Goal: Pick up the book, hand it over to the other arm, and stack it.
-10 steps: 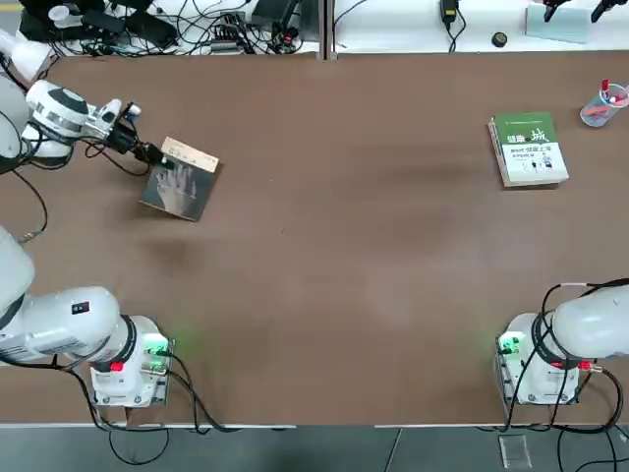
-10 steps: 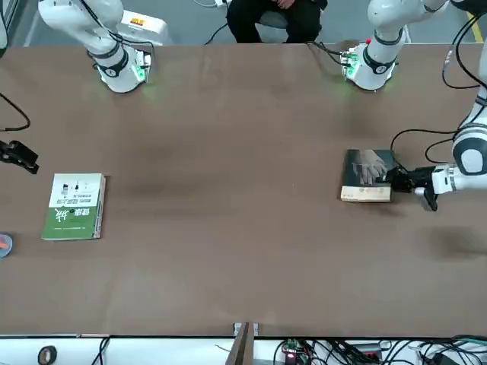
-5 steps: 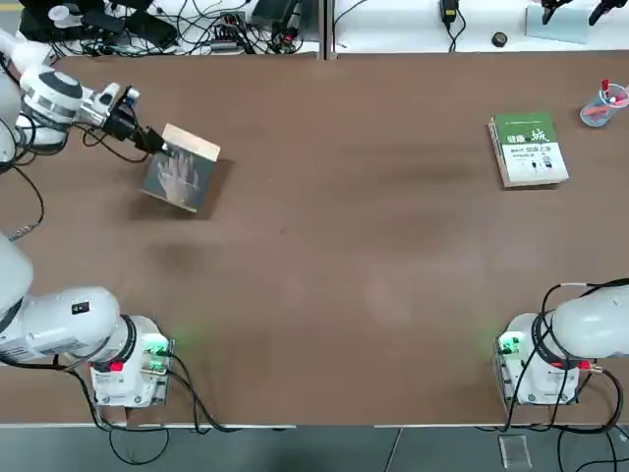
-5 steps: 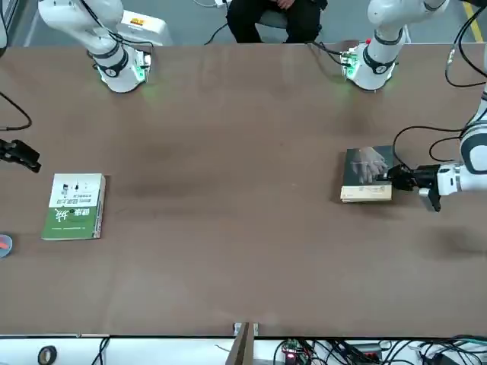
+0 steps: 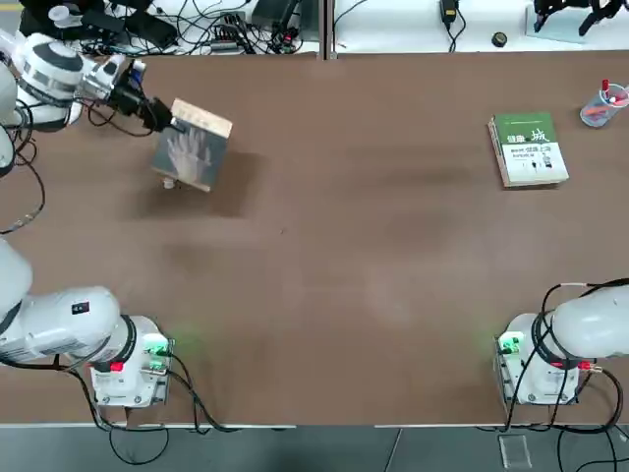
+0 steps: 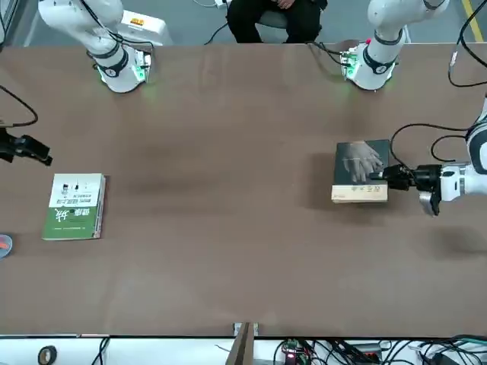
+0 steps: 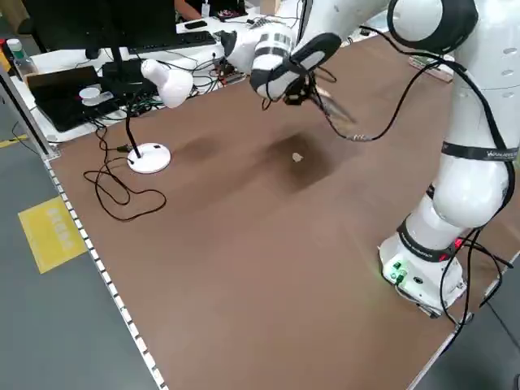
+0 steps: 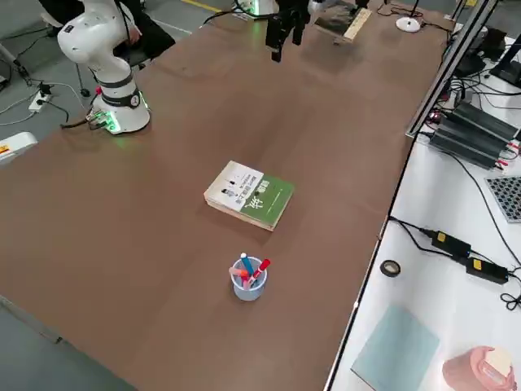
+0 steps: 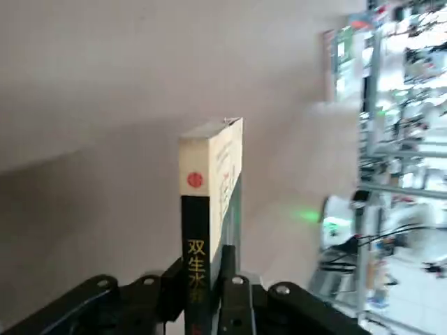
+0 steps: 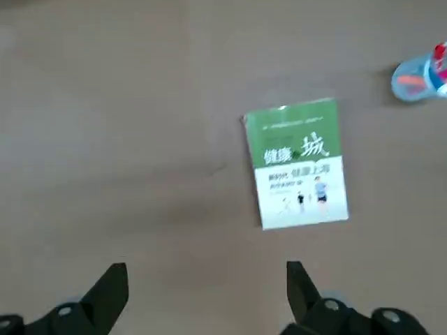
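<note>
The left black claw [image 9: 211,296] grips the thin dark grey-green paperback with a tan band [image 5: 195,147] above the brown surface [image 5: 314,295]. The right black claw [image 10: 207,286] is open, over the surface's far right side.

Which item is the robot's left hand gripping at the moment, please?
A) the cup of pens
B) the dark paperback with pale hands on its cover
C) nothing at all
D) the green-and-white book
B: the left hand has its fingers closed on the dark paperback, with the spine standing between them.
</note>
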`<state>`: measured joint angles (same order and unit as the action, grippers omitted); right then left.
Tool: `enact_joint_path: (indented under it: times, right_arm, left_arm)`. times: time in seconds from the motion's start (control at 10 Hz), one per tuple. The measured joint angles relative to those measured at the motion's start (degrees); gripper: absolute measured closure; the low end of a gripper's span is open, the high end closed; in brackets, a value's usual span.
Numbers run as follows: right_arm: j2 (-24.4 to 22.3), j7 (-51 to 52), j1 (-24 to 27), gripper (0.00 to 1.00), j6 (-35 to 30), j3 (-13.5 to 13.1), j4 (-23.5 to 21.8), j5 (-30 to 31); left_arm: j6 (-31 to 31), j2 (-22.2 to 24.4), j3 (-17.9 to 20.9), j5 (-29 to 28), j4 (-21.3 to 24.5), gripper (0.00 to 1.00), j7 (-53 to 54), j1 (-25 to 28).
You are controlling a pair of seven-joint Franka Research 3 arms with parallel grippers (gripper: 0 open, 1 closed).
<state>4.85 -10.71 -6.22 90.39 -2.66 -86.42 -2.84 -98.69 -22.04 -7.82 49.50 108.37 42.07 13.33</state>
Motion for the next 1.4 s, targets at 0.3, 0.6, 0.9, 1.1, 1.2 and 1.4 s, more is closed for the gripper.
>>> enact_joint_path:
  times: [0.3,0.6,0.9,1.1,1.2,1.4]
  right_arm:
    - [0.0,0.0,0.0,0.00,-2.5,0.0,-0.5,-1.4]
    - [0.1,0.0,0.0,0.00,-3.4,0.0,-1.5,-2.5]
    - [0.1,0.2,0.7,0.00,-3.5,-0.1,-2.5,-6.9]
    - [0.1,0.7,0.9,0.00,-3.5,-0.2,-2.8,-8.4]
    - [0.1,0.8,0.9,0.00,-3.5,-0.2,-2.8,-8.7]
    - [0.1,0.9,0.9,0.00,-3.6,-0.2,-2.8,-8.9]
  left_arm:
    - [0.3,0.1,-4.2,5.2,-3.7,0.81,-5.8,0.0]
    - [0.4,0.1,-9.2,10.9,-9.0,0.81,-13.8,-0.4]
    - [-2.0,0.2,-11.8,14.8,-13.3,0.81,-20.3,-3.6]
    - [-4.6,0.1,-11.9,16.0,-15.6,0.81,-23.2,-7.1]
    - [-5.8,0.1,-11.9,17.4,-16.2,0.81,-24.8,-8.9]
    - [-8.4,-0.4,-12.0,20.2,-16.9,0.81,-26.6,-12.5]
